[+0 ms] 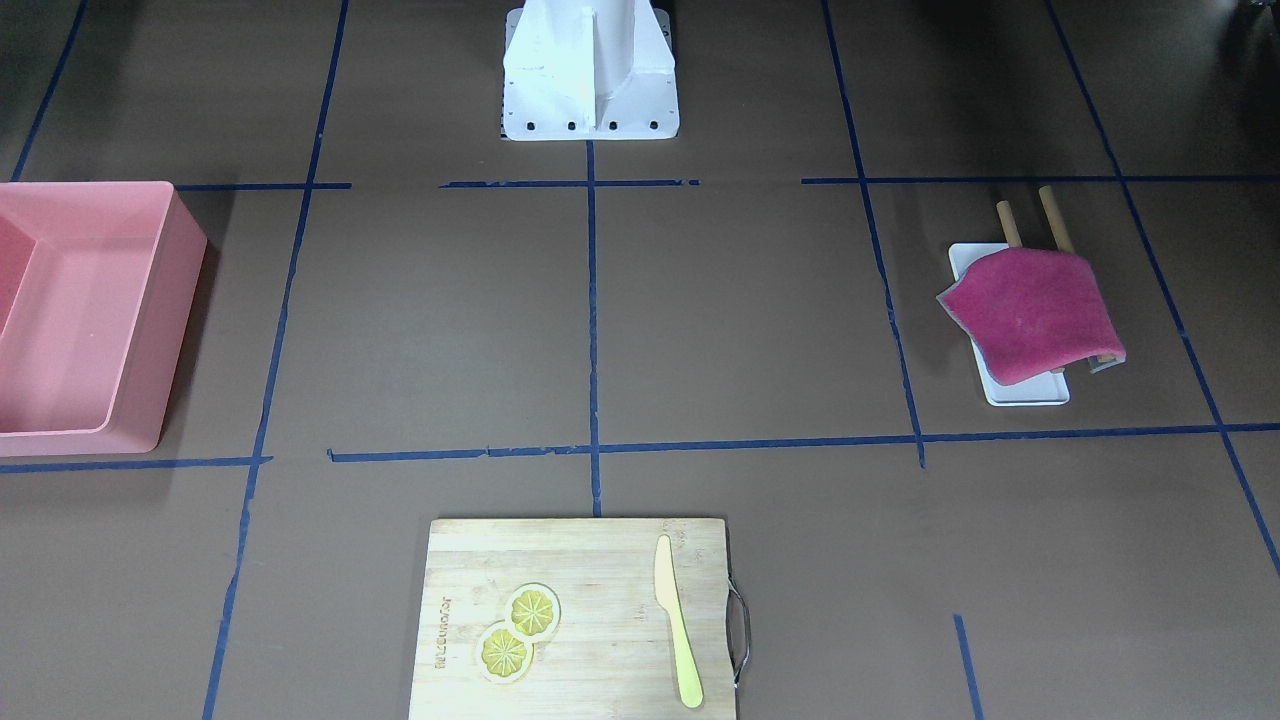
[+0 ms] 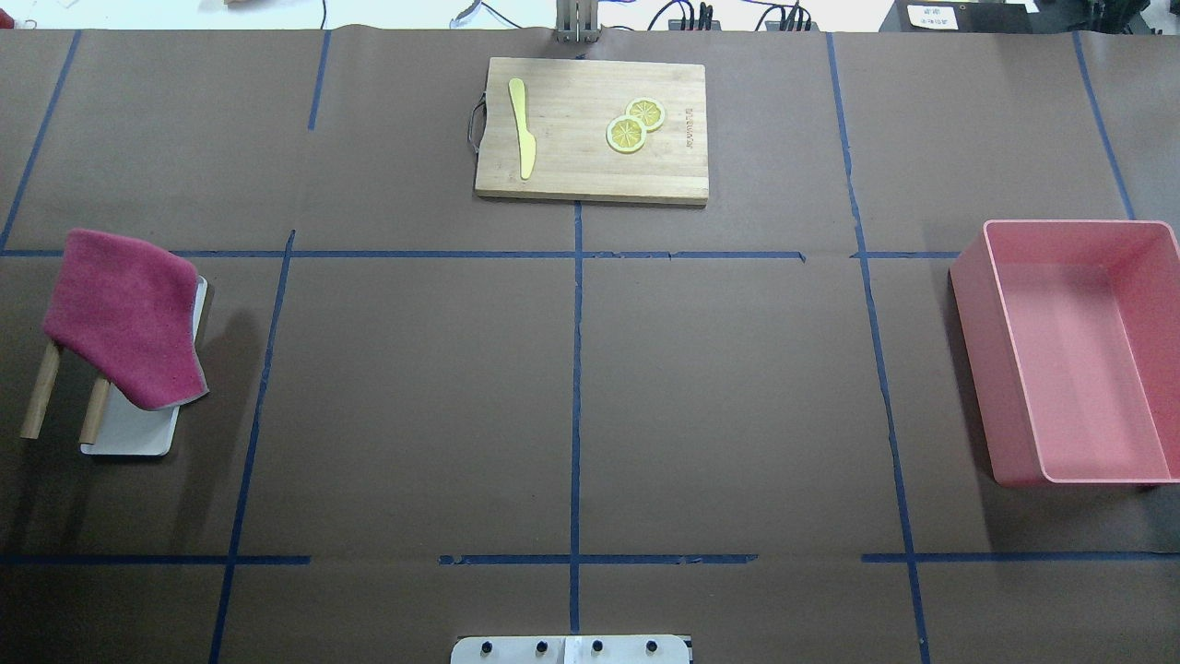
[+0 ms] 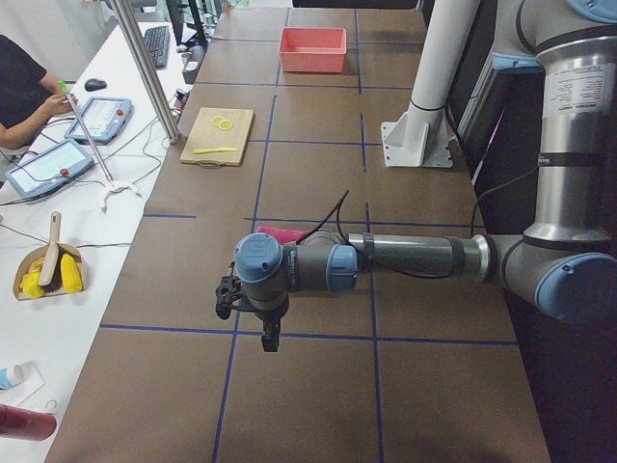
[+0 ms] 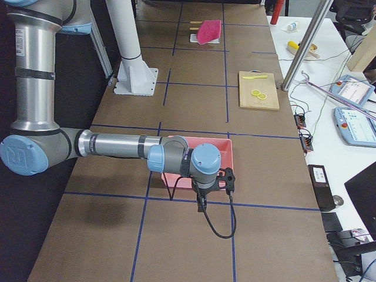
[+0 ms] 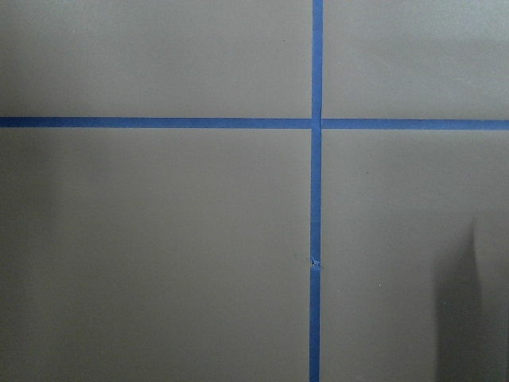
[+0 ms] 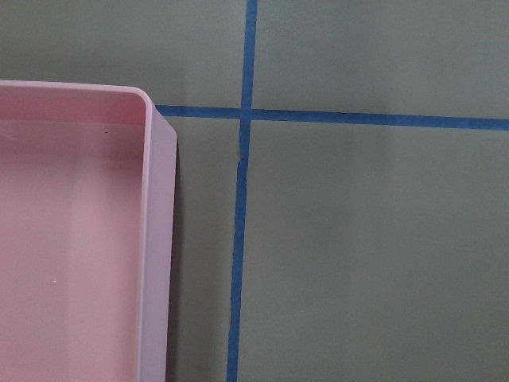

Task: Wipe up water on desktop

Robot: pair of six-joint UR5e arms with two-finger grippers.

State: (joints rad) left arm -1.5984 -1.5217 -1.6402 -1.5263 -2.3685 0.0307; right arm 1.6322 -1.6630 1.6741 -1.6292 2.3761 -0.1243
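Observation:
The dark-brown desktop (image 2: pixel 728 387) with blue tape lines fills the overhead and front views (image 1: pixel 740 320); I see no water on it. A magenta cloth (image 2: pixel 124 314) lies draped over a white tray (image 2: pixel 138 438) and two wooden sticks on the robot's left side, and shows in the front view (image 1: pixel 1030 315) too. My left gripper (image 3: pixel 262 328) hangs over the desktop beyond the cloth, toward the table's end. My right gripper (image 4: pixel 204 201) hangs by the pink bin's near corner. Both show only in the side views, so I cannot tell whether they are open or shut.
A pink bin (image 2: pixel 1079 350) stands on the robot's right side, its corner in the right wrist view (image 6: pixel 79 239). A bamboo cutting board (image 2: pixel 592 129) with a yellow knife (image 2: pixel 522 124) and two lemon slices (image 2: pixel 634 124) lies at the far middle. The white arm base (image 1: pixel 590 75) stands at the robot's edge.

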